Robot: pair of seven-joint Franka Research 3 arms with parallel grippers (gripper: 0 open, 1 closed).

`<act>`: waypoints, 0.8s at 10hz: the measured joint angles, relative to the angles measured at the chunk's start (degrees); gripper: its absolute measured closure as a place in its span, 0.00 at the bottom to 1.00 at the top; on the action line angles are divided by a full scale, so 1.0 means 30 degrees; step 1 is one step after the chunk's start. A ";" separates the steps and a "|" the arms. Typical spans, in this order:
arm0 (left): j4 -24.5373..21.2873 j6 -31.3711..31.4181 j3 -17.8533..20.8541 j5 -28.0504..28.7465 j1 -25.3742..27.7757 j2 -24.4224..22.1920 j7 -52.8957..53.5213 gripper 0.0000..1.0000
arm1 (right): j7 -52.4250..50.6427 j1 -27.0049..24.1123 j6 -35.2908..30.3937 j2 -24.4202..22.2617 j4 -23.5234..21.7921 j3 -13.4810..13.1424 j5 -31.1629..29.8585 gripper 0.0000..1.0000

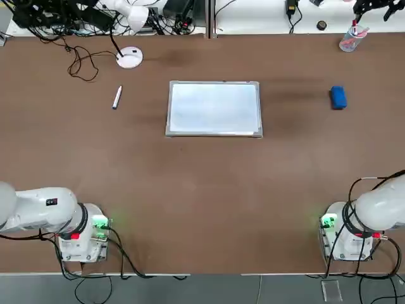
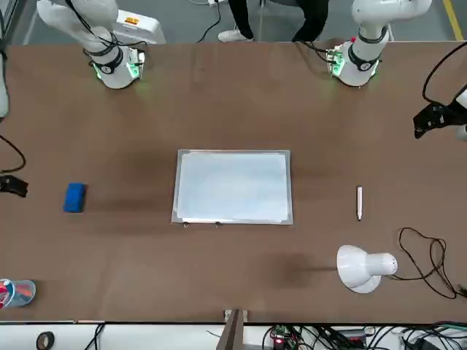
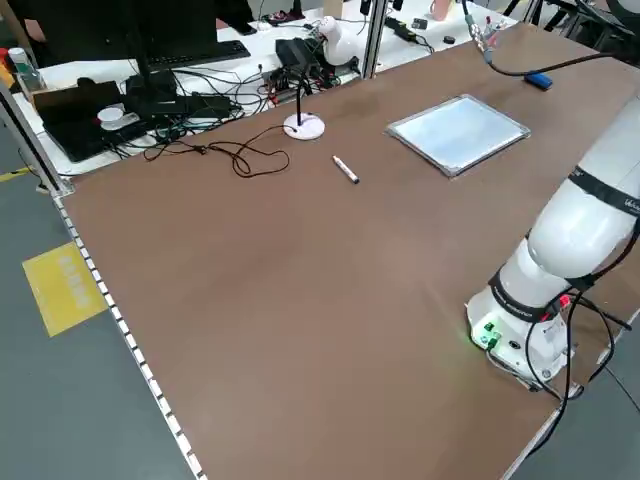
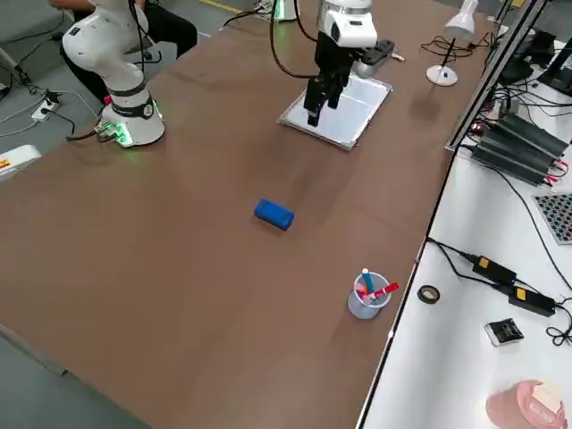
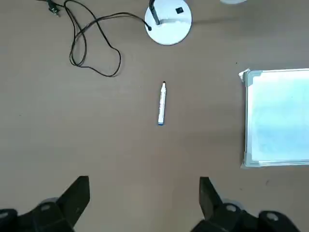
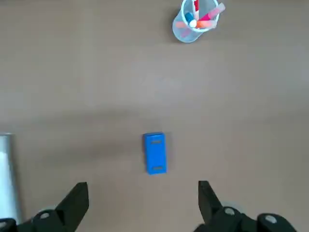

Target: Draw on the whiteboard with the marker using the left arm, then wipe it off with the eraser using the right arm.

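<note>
The left gripper (image 5: 145, 180) is hovering over the table (image 1: 209, 202), its two fingers standing wide apart with nothing between them. The marker (image 5: 161, 104) is lying on the table just beyond those fingertips, apart from them, its blue end pointing back toward the fingers. Farther out from the left fingers, past the marker, the lamp (image 5: 168, 21) is standing on its round white base, and its dark cable (image 5: 84, 36) is lying in loose loops beside it. The board (image 1: 214, 109) is lying flat to the robot's right of the marker, farther from the left fingers than the marker is.

The right gripper (image 6: 144, 181) is also hovering above the table, its fingers standing wide apart and holding nothing. The eraser (image 6: 156, 153) is resting on the table just beyond the right fingertips, touching neither of them. The cup (image 6: 192, 29) is standing farther out from the right fingers, past the eraser, and is holding several pens (image 6: 195, 20). The board is lying between the marker and the eraser, touching neither.
</note>
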 joint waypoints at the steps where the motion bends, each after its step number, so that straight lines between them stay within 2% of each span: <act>1: 0.0024 0.0000 -0.0002 0.0000 0.0003 -0.0006 0.0000 0.00 | 0.0539 -0.0160 -0.0508 -0.0480 0.0137 0.0070 0.0435 0.00; 5: 0.0100 0.0000 -0.0002 0.0001 0.0006 -0.0046 0.0000 0.00 | 0.2550 -0.0635 -0.1369 -0.2420 0.0180 0.1485 0.0832 0.00; 8: 0.0105 0.0000 -0.0001 0.0001 0.0009 -0.0047 0.0000 0.00 | 0.3099 -0.0629 -0.1867 -0.3077 0.0151 0.1817 0.0832 0.00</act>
